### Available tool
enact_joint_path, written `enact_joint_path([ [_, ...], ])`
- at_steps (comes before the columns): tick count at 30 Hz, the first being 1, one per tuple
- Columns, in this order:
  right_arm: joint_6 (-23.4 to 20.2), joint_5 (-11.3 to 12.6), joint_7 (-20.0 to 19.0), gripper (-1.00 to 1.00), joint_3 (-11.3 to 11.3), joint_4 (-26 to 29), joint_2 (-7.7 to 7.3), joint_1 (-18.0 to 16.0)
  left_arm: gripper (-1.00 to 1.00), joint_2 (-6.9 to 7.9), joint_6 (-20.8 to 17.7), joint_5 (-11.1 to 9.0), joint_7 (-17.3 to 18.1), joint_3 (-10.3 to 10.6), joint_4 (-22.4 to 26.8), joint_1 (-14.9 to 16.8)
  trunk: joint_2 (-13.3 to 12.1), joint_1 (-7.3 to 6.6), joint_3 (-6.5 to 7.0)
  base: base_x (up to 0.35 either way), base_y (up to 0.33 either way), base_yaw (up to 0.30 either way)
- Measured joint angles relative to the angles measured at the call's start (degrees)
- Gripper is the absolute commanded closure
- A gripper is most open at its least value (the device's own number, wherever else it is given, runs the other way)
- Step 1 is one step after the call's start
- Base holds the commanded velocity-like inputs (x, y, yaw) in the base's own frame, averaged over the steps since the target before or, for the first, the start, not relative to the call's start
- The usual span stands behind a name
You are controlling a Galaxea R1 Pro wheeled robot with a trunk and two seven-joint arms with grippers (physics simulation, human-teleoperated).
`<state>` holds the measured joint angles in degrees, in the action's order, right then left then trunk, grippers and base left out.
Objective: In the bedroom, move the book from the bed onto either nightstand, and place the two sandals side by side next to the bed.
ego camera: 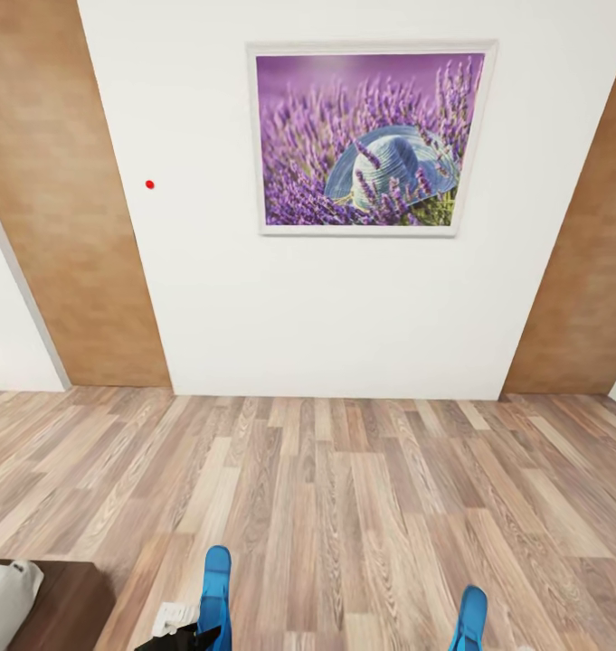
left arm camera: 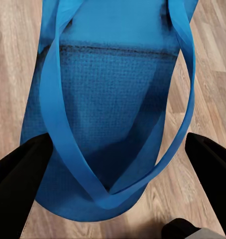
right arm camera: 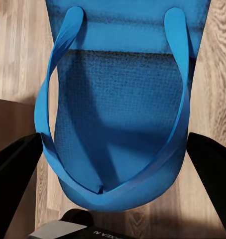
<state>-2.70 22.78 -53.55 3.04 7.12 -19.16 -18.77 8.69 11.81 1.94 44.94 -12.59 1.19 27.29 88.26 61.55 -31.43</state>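
Note:
Two bright blue sandals rise at the bottom edge of the head view, one sandal on the left and the other sandal on the right, both off the wood floor. The left wrist view has my left gripper with its black fingers on either side of the left sandal, straps facing the camera. My right gripper holds the right sandal the same way. A corner of the bed's dark brown frame and pale mattress sits at the bottom left. The book and nightstands are out of view.
A white wall with a framed lavender picture stands straight ahead, with brown panels on both sides. Light wood-plank floor stretches between me and the wall. A dark brown surface lies below the right sandal's side.

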Motion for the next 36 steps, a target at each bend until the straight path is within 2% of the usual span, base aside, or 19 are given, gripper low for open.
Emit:
enact_joint_path([
  [36, 0.0, 0.0, -0.09, 1.0, 0.0, 0.0, 0.0, 0.0, 1.0, 0.0, 0.0, 0.0, 0.0, 0.0, 0.0, 0.0, 0.0, 0.0, 0.0, 0.33, 0.0, 0.004],
])
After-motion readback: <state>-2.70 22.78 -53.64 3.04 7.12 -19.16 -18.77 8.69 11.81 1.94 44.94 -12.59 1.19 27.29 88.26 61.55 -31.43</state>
